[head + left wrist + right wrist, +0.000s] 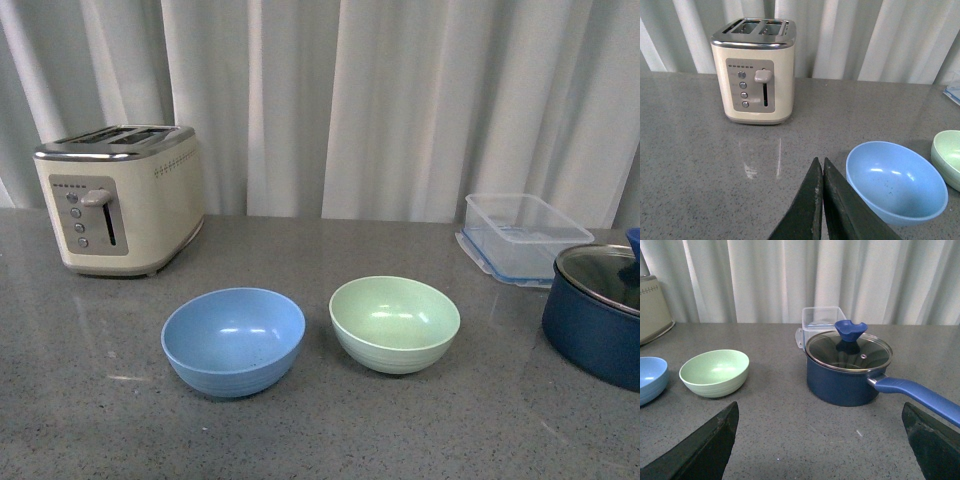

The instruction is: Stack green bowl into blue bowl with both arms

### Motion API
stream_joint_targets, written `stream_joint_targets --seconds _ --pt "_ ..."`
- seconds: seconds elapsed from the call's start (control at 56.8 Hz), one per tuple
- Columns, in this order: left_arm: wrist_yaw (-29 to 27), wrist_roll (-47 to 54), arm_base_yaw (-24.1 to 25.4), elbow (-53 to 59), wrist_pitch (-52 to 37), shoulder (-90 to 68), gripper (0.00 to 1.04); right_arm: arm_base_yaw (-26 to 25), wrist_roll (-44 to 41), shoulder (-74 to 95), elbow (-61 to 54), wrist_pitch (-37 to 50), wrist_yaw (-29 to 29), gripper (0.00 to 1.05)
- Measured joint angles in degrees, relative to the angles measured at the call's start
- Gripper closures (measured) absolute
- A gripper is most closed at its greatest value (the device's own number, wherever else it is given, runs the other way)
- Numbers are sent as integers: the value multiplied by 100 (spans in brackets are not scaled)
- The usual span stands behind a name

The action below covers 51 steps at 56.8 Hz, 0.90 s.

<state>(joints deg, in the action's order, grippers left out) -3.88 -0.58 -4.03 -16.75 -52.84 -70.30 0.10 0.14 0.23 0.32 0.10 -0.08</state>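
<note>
The blue bowl [233,340] sits upright and empty on the grey counter, left of the green bowl [394,323], which is also upright and empty; a small gap separates them. Neither arm shows in the front view. In the left wrist view my left gripper [820,162] is shut and empty, its tips just short of the blue bowl [896,181], with the green bowl [948,156] at the frame edge. In the right wrist view my right gripper [820,412] is open wide and empty, with the green bowl [714,372] and the blue bowl [651,378] beyond one finger.
A cream toaster [120,197] stands at the back left. A clear plastic container [522,236] sits at the back right. A dark navy pot with a glass lid [597,313] stands at the right edge; its long blue handle [920,396] points toward my right gripper. Curtains hang behind the counter.
</note>
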Motion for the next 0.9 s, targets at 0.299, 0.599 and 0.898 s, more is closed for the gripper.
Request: stream_joint_targets --seconds 0.299,0.599,0.898 --pt "369 11 389 809 282 1106 101 0 0 0 0 0 0 10" --pt "372 11 391 1436 546 2037 101 0 0 0 0 0 0 10" --pt "374 13 391 1547 1637 3292 101 0 0 0 0 0 0 10"
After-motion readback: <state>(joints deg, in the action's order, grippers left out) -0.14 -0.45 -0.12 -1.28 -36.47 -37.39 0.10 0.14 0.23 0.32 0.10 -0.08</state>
